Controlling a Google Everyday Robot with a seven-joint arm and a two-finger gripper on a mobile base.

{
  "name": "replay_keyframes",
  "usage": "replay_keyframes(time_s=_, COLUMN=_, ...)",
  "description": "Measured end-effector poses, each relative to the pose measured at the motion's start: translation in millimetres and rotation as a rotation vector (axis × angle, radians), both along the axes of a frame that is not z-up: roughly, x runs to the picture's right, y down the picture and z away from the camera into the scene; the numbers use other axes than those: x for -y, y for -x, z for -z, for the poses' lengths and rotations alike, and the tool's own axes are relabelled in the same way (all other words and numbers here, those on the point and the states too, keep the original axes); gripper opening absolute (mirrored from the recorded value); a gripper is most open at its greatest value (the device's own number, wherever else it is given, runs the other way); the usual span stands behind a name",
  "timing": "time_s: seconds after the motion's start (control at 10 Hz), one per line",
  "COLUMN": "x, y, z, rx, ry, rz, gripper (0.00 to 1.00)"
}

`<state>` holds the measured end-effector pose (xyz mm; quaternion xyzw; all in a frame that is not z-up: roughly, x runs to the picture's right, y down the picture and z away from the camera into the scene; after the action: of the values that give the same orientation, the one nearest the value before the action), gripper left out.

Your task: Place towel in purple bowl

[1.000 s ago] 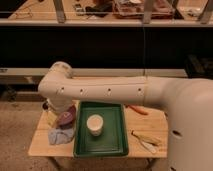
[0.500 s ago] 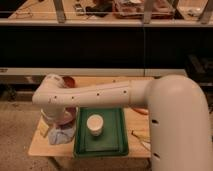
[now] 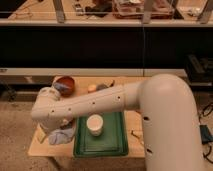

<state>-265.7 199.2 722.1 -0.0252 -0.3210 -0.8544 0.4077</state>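
End effector (image 3: 56,125) low beneath white arm (image 3: 100,100)

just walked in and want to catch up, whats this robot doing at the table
The robot's arm reaches across the wooden table. Its tool is low at the near left corner, right by the crumpled pale towel, which lies on the table beside a green tray holding a white cup. The purple bowl isn't visible, likely behind the arm, so the towel isn't placed yet.
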Motion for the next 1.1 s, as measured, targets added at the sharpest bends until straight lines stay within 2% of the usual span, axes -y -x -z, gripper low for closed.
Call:
replay_keyframes(time_s=0.4, x=-9.3, y=17.5, z=-25.7, rx=0.050, ry=0.053, rz=-0.008, gripper=0.80)
replay_keyframes(time_s=0.6, x=-14.6, y=22.6, z=-39.9, rx=0.042, ry=0.065, rz=0.007, gripper=0.80)
replay_keyframes(time_s=0.9, x=-11.9, y=5.0, z=-65.1, rx=-0.004, ry=0.082, rz=-0.021, gripper=0.80)
replay_keyframes(time_s=1.1, x=-5.0, y=-8.5, z=-68.3, rx=-0.002, ry=0.078, rz=-0.058, gripper=0.80)
